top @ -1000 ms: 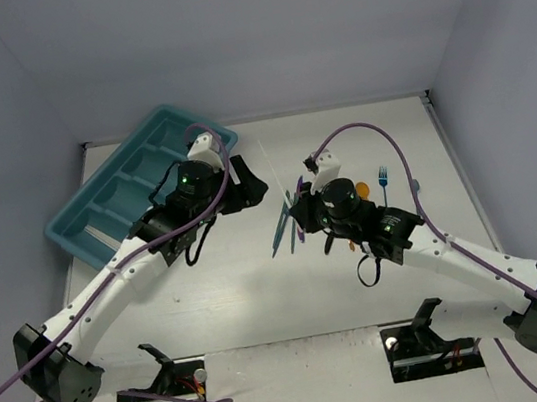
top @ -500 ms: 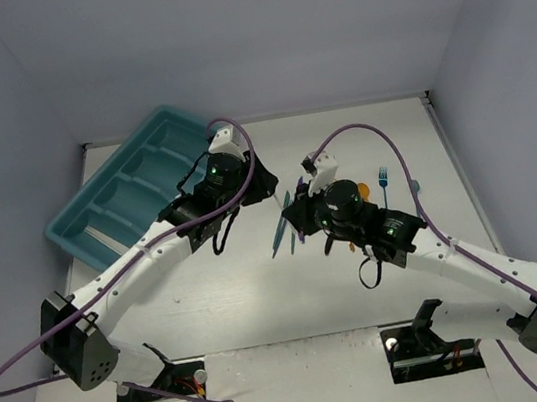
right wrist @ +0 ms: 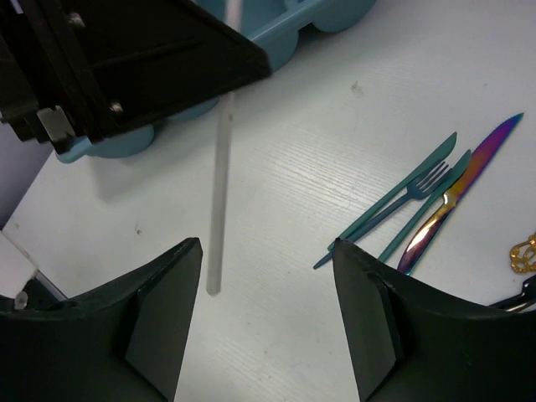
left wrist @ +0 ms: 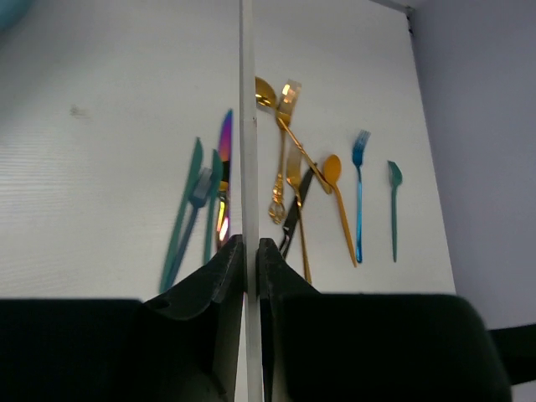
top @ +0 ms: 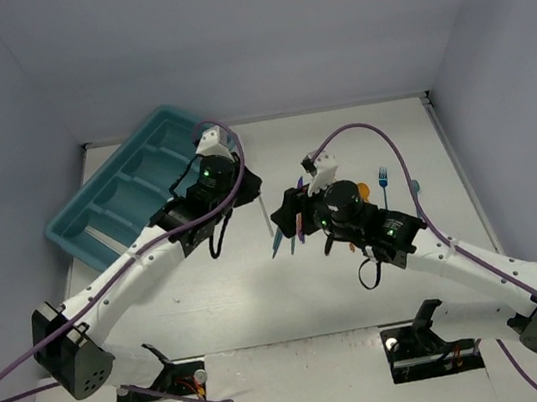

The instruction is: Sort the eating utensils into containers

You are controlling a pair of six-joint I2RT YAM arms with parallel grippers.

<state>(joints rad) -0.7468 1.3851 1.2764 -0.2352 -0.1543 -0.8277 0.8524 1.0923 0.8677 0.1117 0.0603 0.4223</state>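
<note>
The left gripper [left wrist: 249,247] clamps a thin white stick [left wrist: 247,126] over bare bench [top: 252,294], between the tray [top: 120,188] edge and the cutlery [left wrist: 280,167]. The right gripper [right wrist: 266,244] gapes empty.

The gold spoons [left wrist: 332,170] are shiny metal. The knife [right wrist: 465,188] gleams in rainbow colours. The teal fork [right wrist: 394,205] looks dull. The tray [top: 96,184] is smooth plastic. The table [right wrist: 268,251] is matt white with fine lines. The stick [left wrist: 246,84] is plain matt white.
</note>
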